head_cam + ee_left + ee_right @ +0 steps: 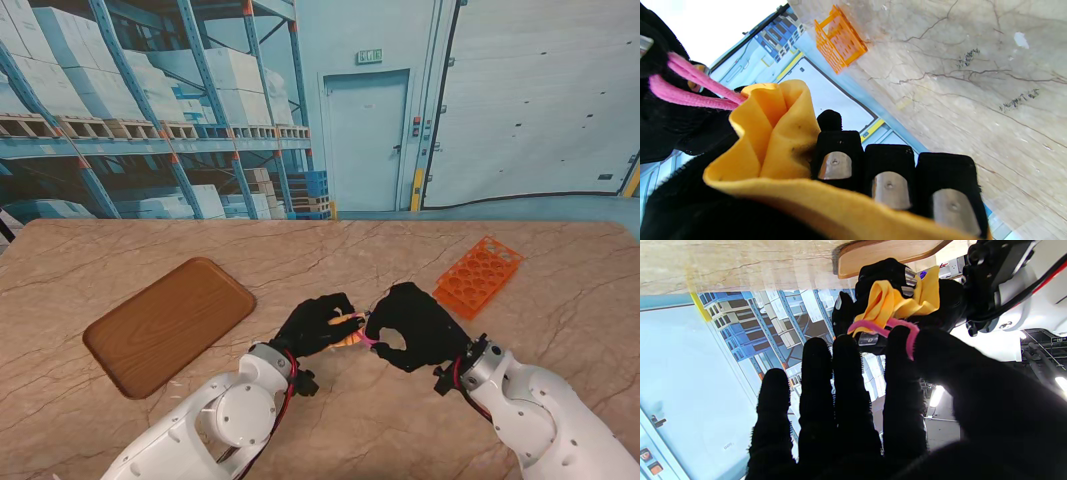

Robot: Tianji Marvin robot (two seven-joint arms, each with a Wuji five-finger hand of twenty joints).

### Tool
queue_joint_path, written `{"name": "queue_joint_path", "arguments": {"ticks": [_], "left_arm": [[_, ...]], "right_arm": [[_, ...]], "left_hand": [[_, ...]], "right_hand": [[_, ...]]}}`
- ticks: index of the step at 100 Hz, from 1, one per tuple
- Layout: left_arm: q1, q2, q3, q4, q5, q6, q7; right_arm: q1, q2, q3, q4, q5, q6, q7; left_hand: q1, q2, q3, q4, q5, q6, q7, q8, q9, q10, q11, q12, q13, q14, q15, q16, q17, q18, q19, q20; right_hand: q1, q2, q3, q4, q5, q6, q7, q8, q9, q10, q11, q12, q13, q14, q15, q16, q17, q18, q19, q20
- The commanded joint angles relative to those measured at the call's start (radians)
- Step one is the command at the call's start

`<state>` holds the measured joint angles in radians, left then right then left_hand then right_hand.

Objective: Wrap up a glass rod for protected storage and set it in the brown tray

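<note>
Yellow cloth [347, 337] sits bunched in my left hand [313, 325], held up off the marble table [330, 260] near its middle and close to me. In the stand view the bundle is only a small orange-yellow patch between my two black-gloved hands. My left wrist view shows the folds more plainly: soft yellow fabric gathered into pleats, with my left fingers [888, 173] curled tightly against it, their metal tips catching the light. So my left hand is clamped on the cloth.

I cannot see the glass rod itself in any view; whether it lies inside the folds cannot be told.

A pink cord [888, 327] comes off the top of the bundle. My right hand [412, 325] meets the left hand just beside the cloth, and in my right wrist view the cord loops across my thumb and forefinger. The thumb and first finger are pinched on that pink cord, while my other right fingers [816, 383] stretch out straight and close together, touching nothing.

On my left, well apart from both hands, lies the brown tray [170, 322], a flat wooden-looking tray with rounded corners, set at a slant on the table. On my right and farther from me rests an orange rack [478, 274] with a grid of round holes, tilted on the tabletop. Behind the table stands a printed warehouse backdrop [200, 100] of shelves and a pale door.
</note>
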<state>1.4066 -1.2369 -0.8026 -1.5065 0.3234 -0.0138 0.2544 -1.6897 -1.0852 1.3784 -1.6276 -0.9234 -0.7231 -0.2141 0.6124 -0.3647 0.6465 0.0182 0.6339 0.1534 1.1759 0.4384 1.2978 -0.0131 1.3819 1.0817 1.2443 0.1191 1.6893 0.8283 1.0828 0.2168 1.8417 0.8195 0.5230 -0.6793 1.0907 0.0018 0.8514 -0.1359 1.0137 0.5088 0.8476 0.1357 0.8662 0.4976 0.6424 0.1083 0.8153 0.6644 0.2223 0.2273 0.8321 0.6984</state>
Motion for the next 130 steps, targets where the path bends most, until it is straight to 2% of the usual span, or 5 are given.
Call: {"name": "queue_joint_path", "arguments": {"ticks": [1,49,97,130], "left_arm": [[0.004,0.0,-0.001,-0.005,-0.006,0.007,-0.004],[0.008,0.005,0.0,-0.019,-0.019,0.002,-0.026],[0.011,0.009,0.0,-0.029,-0.031,-0.002,-0.045],[0.012,0.01,0.001,-0.033,-0.04,-0.002,-0.052]], "right_arm": [[0.005,0.003,0.003,-0.007,-0.005,-0.01,-0.008],[0.049,0.007,-0.01,0.035,-0.054,-0.003,-0.05],[0.097,0.012,-0.02,0.065,-0.063,-0.003,-0.037],[0.125,0.015,-0.03,0.082,-0.051,0.001,-0.006]], "left_hand": [[0.065,-0.022,0.178,0.079,0.014,0.0,0.043,0.002,0.038,-0.085,0.049,0.005,0.026,-0.006,0.076,0.017,0.021,-0.059,0.252,0.026],[0.058,-0.028,0.183,0.081,0.022,0.0,0.041,-0.003,0.043,-0.087,0.049,0.008,0.026,-0.009,0.082,0.017,0.022,-0.062,0.252,0.036],[0.022,-0.041,0.232,0.098,0.035,-0.006,0.048,-0.005,0.046,-0.088,0.055,0.013,0.026,-0.013,0.091,0.015,0.023,-0.064,0.252,0.052],[-0.014,-0.049,0.284,0.116,0.041,-0.01,0.054,-0.006,0.046,-0.085,0.058,0.013,0.026,-0.011,0.095,0.014,0.023,-0.063,0.252,0.058]], "right_hand": [[0.018,-0.005,0.038,-0.025,0.029,-0.151,0.036,0.011,-0.008,-0.002,0.011,-0.004,0.012,-0.039,0.015,0.011,0.003,-0.003,0.028,-0.009],[0.041,0.027,-0.001,-0.061,0.008,-0.143,0.031,0.01,-0.017,-0.006,0.011,-0.003,0.011,-0.046,0.014,0.01,0.006,-0.007,0.033,-0.015],[0.114,0.127,-0.133,-0.173,-0.041,-0.162,0.02,0.01,-0.035,-0.024,0.001,-0.008,0.016,-0.062,0.006,0.002,0.016,-0.015,0.041,-0.029],[0.143,0.175,-0.177,-0.198,-0.062,-0.182,0.014,0.026,-0.04,-0.038,-0.012,-0.014,0.017,-0.073,-0.001,-0.003,0.018,-0.02,0.043,-0.033]]}}
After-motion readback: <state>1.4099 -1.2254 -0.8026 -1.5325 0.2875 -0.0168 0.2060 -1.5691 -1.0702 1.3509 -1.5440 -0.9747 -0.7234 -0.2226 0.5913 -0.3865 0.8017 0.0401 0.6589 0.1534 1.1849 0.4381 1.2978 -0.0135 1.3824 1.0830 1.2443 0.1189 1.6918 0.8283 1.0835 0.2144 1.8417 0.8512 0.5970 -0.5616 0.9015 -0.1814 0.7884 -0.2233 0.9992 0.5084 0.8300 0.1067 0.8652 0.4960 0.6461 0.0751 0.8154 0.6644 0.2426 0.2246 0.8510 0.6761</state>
